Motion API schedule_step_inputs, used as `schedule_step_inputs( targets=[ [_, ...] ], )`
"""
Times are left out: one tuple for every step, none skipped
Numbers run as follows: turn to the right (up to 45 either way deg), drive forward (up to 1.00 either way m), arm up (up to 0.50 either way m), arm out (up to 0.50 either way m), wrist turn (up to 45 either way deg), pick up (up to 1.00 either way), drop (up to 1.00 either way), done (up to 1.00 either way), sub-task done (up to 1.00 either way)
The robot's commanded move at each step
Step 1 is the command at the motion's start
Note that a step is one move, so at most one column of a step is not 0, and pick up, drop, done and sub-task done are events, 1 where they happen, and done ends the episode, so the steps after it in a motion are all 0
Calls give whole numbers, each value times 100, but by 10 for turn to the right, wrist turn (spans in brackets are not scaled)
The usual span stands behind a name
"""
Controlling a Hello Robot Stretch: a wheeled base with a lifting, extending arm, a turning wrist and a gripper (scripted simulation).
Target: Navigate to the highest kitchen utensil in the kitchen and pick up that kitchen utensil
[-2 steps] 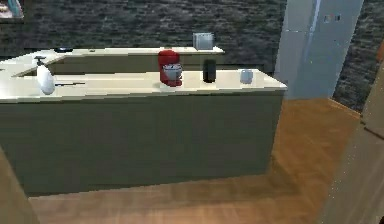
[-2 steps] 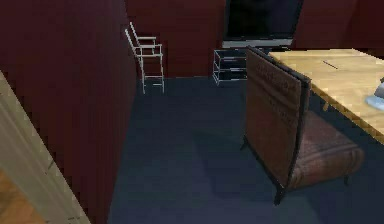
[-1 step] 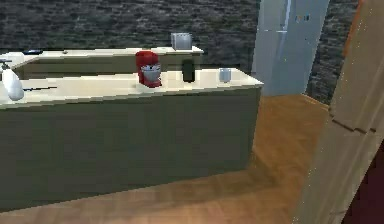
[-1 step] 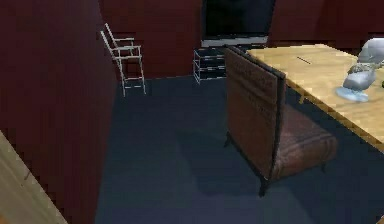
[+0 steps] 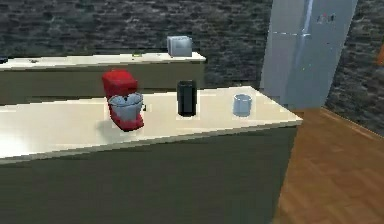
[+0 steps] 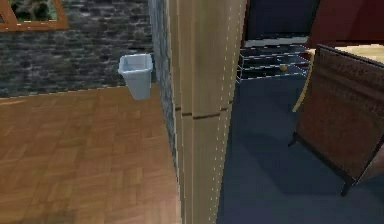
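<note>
A: Any labels or writing?
B: Too small for us to tell, on anything.

A: Arm pose? Claw?
B: We cannot tell either one, and the claw's state is unknown to us.

A: Where is the kitchen utensil?
B: We cannot tell which item it is. In the forward view the near counter (image 5: 60, 125) carries a red stand mixer (image 5: 122, 98) with a metal bowl. A black cylinder (image 5: 186, 98) stands to its right and a pale cup (image 5: 242, 104) farther right. All three are upright and apart. Behind them the back counter (image 5: 80, 62) runs along a dark stone wall (image 5: 80, 25), with a silver boxy appliance (image 5: 180, 45) near its right end. A tall grey fridge (image 5: 305, 50) stands at the right.

A: Arm side view?
B: A light wood panel (image 6: 205, 100) stands upright down the middle. To its left we see a white bin (image 6: 137, 75) by the stone wall, on a wood floor (image 6: 80, 150), and a wood-framed window (image 6: 30, 12) in the top corner. To its right there's a wire rack (image 6: 270, 60) at the back and a brown woven furniture piece (image 6: 345, 110) nearer.
</note>
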Motion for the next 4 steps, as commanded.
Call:
schedule_step_inputs(
  targets=[
    [-90, 0, 0, 0, 0, 0, 0, 0, 0],
    [0, 30, 0, 0, 0, 0, 0, 0, 0],
    [450, 0, 0, 0, 0, 0, 0, 0, 0],
    [210, 0, 0, 0, 0, 0, 0, 0, 0]
  ],
)
